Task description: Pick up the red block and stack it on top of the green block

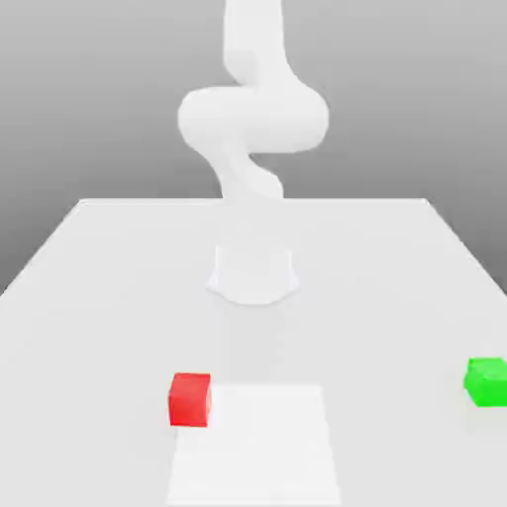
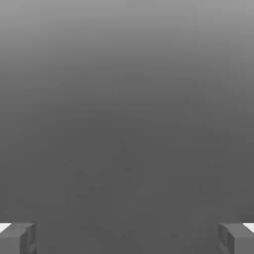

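The red block (image 1: 190,399) sits on the white table (image 1: 99,287), near the front and a little toward the exterior view's left. The green block (image 1: 487,381) rests on the table at the far edge of the exterior view's right, well apart from the red one. In the hand view my gripper (image 2: 127,239) is open. Its two grey fingertips (image 2: 17,238) stand wide apart with nothing between them, facing plain grey background. Neither block appears in the hand view.
The arm's white base (image 1: 253,272) stands at the middle of the table, and its links (image 1: 253,114) rise out of the top of the exterior view. A paler rectangular patch (image 1: 253,446) lies just beside the red block; I cannot tell what it is.
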